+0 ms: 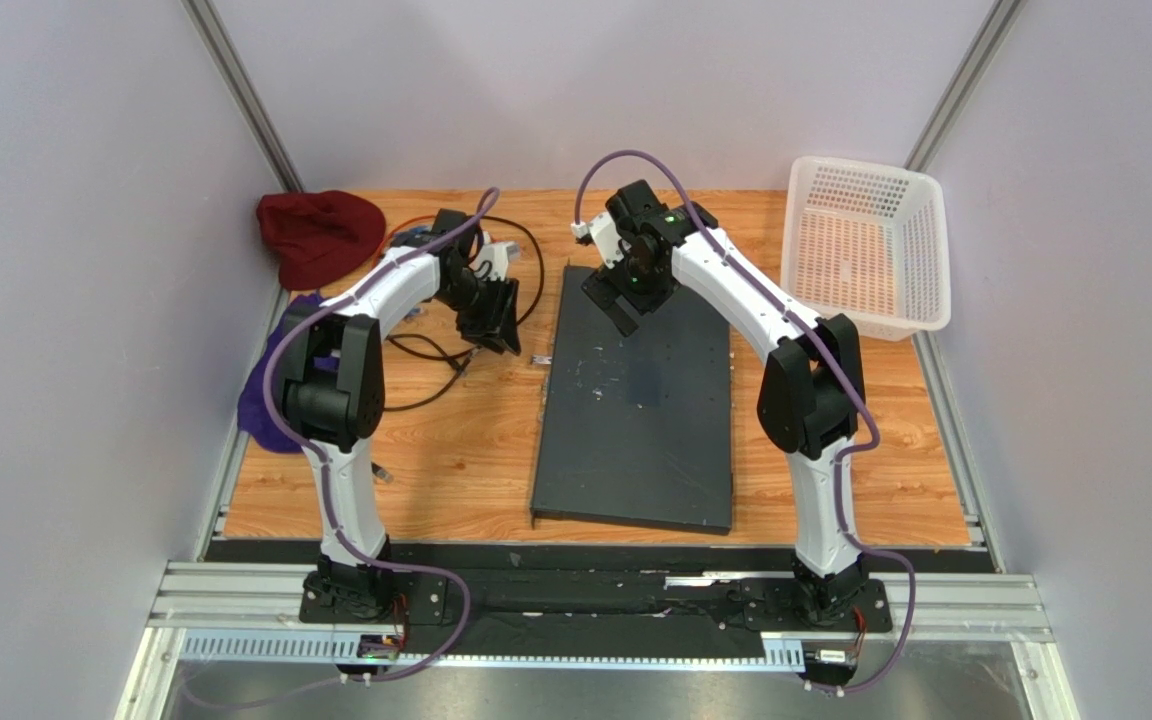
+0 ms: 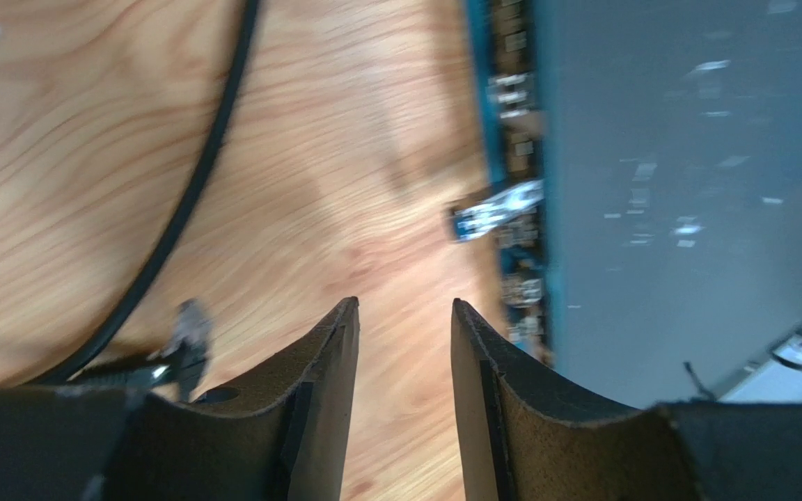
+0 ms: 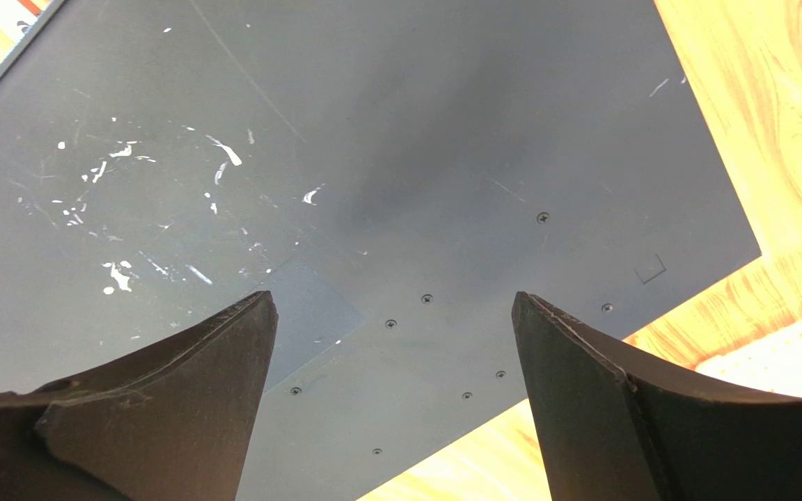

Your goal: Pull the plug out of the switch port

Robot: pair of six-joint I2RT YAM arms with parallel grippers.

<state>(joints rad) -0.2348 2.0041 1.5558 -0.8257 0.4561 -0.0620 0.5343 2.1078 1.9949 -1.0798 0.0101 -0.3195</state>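
Lying flat on the wood-grain table point(image 1: 462, 465), the switch point(image 1: 635, 398) is a broad slab of dark grey painted metal. Its matte top is flecked with whitish scuffs point(image 3: 112, 273) and dotted with small screw heads point(image 3: 426, 299). It looks heavy and rigid enough to stay put under a light tug, though a smooth case on smooth wood could slide if the plug binds. The plug point(image 2: 494, 209) juts from the row of ports point(image 2: 515, 157) along the switch's left edge. It is a small, clear hard-plastic connector with a blue glint inside, stiff and slick, and likely brittle at its latch tab. My judgement is that it should be pinched across its short body just outside the port and drawn straight out from the face rather than levered. Whether a cable trails from it I cannot tell. The left gripper point(image 2: 403, 308) hovers over the table just beside the port face, near the plug but not touching, its dark fingers point(image 2: 324, 397) parted with nothing between them. The right gripper point(image 3: 393, 303) hangs above the far end of the switch's top, jaws spread wide and empty, placed where it could press down to brace the box. A loose black cable point(image 2: 201, 177) curves across the table to the left, well apart from the plug.
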